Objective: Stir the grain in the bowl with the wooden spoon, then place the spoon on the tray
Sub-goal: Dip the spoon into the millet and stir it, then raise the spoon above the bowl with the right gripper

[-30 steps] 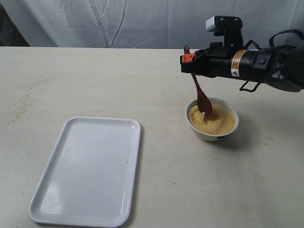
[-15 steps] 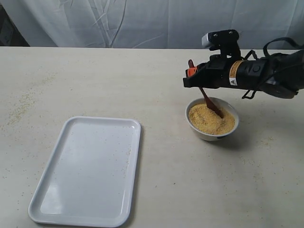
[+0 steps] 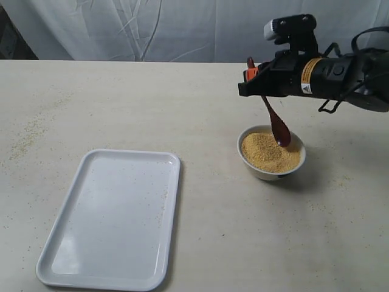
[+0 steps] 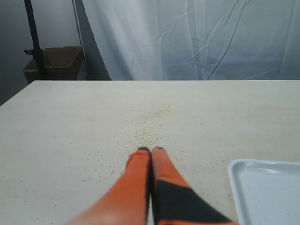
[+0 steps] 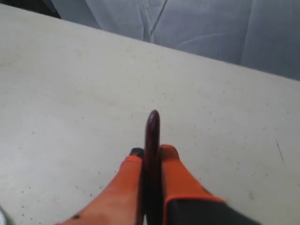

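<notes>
The table (image 3: 121,103) carries all items. The tray (image 3: 115,225) lies flat, well apart from the right pincer (image 3: 250,76), down and to the left of it in the exterior view. One tray corner also sits beside the left pincer (image 4: 151,150).

The bowl (image 3: 267,173) stands just below the right pincer, slightly to its right. The grain (image 3: 270,152) fills it as a low mound.

The wooden spoon (image 3: 276,125) is clamped by its handle between the right pincer's fingers (image 5: 169,157). The handle end protrudes above them. The scoop hangs slanted over the bowl's far side; contact with the grain cannot be determined.

The left pincer is closed and empty, with loose scattered grains (image 4: 150,129) just ahead of its tips.
</notes>
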{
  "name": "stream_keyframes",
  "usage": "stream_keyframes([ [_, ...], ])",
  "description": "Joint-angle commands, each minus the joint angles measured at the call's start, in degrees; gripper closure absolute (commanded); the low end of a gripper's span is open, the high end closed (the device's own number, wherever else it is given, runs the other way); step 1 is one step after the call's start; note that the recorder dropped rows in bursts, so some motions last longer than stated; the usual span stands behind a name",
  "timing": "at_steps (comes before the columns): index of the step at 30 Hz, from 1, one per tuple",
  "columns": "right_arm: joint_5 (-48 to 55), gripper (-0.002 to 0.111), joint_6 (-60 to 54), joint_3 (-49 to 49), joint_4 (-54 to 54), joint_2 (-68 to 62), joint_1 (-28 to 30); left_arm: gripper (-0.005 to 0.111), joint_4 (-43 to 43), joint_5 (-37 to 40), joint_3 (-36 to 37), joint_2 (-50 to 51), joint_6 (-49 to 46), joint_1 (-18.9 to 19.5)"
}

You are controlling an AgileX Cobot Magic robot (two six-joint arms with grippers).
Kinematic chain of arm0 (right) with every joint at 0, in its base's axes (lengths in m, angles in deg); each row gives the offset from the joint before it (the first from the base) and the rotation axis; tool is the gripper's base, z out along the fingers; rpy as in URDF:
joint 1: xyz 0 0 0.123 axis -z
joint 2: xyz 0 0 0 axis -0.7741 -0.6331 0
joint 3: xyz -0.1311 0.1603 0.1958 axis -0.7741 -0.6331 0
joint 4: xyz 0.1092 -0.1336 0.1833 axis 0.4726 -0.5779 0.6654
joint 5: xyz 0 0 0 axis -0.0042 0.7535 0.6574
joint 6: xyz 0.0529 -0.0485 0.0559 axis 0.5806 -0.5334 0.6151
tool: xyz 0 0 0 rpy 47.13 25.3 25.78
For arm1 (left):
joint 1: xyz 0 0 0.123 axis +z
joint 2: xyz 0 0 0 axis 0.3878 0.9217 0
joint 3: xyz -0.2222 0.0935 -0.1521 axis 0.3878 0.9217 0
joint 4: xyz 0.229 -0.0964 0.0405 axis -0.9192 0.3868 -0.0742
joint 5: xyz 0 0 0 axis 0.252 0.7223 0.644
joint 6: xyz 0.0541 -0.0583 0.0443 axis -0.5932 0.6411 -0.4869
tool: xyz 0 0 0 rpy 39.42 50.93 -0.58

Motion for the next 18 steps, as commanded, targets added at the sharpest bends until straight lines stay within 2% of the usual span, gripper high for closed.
stream_keyframes([
  [1,-0.30,0.108,0.82,-0.15,0.03,-5.44,-0.03,0.107,-0.05,-0.08,0.10,-0.22,0.02,0.10],
  [7,-9.80,0.108,10.68,-0.15,-3.43,-4.32,-0.13,0.107,-0.05,-0.08,0.10,-0.22,0.02,0.10],
  [9,-7.69,0.108,10.28,-0.03,-3.43,-1.84,-0.02,0.107,-0.05,-0.08,0.10,-0.22,0.02,0.10],
  [14,6.48,0.108,5.91,1.85,-3.01,0.93,0.10,0.107,-0.05,-0.08,0.10,-0.22,0.02,0.10],
  [18,4.86,0.108,4.46,1.98,-3.01,-1.87,0.10,0.107,-0.05,-0.08,0.10,-0.22,0.02,0.10],
])
